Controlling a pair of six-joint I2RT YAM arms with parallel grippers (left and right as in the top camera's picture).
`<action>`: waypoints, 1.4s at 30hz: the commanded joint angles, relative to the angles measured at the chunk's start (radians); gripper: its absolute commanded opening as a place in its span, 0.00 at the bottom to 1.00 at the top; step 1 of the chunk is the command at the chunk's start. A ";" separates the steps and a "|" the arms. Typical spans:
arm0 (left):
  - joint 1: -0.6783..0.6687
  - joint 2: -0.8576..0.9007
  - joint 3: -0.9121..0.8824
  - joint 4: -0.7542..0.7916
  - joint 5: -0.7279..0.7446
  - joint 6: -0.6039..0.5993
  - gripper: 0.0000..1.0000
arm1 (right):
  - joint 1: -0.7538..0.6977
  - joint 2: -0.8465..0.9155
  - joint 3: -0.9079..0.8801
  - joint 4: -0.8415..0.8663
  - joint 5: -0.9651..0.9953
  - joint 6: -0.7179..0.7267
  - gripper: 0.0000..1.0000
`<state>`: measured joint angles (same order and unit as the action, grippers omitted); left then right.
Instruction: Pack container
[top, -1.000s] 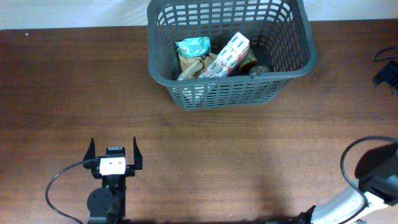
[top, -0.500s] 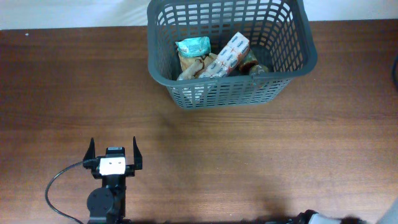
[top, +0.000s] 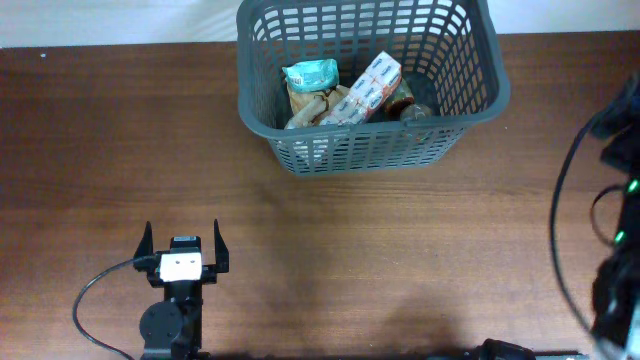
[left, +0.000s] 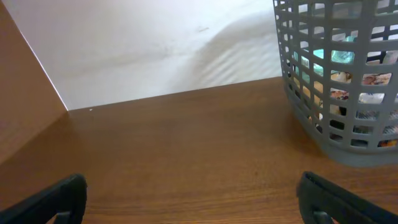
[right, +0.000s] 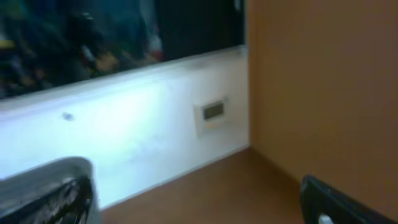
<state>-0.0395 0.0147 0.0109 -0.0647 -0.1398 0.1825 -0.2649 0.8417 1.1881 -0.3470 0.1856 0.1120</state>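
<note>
The container (top: 350, 128), a dark grey lattice basket, stands at the far middle of the table. It holds a teal packet (top: 312, 74), a red-and-white box (top: 368, 88) and brown packets (top: 310, 105). It also shows at the right of the left wrist view (left: 323, 93). My left gripper (top: 182, 230) is open and empty near the front left, far from the basket, with bare table between its fingers (left: 196, 202). My right gripper (right: 199, 199) is open and empty; its blurred view faces a white wall and the table's edge.
The right arm (top: 615, 200) with its cables and green lights runs along the right edge of the overhead view. The brown wooden table (top: 400, 250) spreads between the basket and both arms. A white wall (left: 155, 43) lies behind the table.
The right arm has swung from the front right corner, out of view for a moment, to the right edge. The left arm and the basket have not moved.
</note>
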 joint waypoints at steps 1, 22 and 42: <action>0.006 -0.009 -0.002 -0.003 -0.014 -0.002 0.99 | 0.053 -0.100 -0.090 0.058 0.005 -0.008 0.99; 0.006 -0.009 -0.002 -0.003 -0.014 -0.002 0.99 | 0.227 -0.585 -0.506 0.230 0.006 -0.008 0.99; 0.006 -0.009 -0.002 -0.003 -0.014 -0.002 0.99 | 0.240 -0.827 -0.812 0.389 0.006 -0.008 0.99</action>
<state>-0.0395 0.0147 0.0109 -0.0647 -0.1402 0.1825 -0.0456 0.0357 0.3923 0.0357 0.1860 0.1051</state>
